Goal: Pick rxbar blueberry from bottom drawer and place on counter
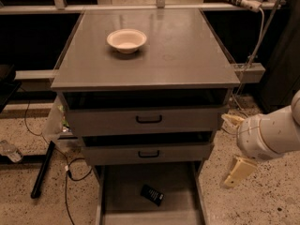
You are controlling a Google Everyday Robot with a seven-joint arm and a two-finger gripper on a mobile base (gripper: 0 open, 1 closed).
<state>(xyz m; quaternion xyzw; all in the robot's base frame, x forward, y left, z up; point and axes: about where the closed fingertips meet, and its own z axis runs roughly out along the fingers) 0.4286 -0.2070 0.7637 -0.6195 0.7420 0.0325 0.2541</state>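
pale bowl [126, 40] left of centre on the counter [183, 55]. below, bottom drawer [180, 186] pulled open, rxbar blueberry [152, 194] lying askew mid-floor. far right, beside the cabinet, level with the lower drawers, gripper [234, 146] over speckled floor [267, 205], fingers [238, 171] spread wide, gripping nothing.

A bowl [126, 40] sits on the counter [183, 55] toward its back left corner, well in from both edges. Under the front edge two upper drawers [187, 121] are stacked one above the other, and below them the bottom drawer [119, 191] stands pulled out toward me, with the rxbar blueberry [152, 194] lying on its floor near the middle. The gripper [235, 146] hangs off past the front right corner, below counter level, beside the drawers and outside the cabinet.
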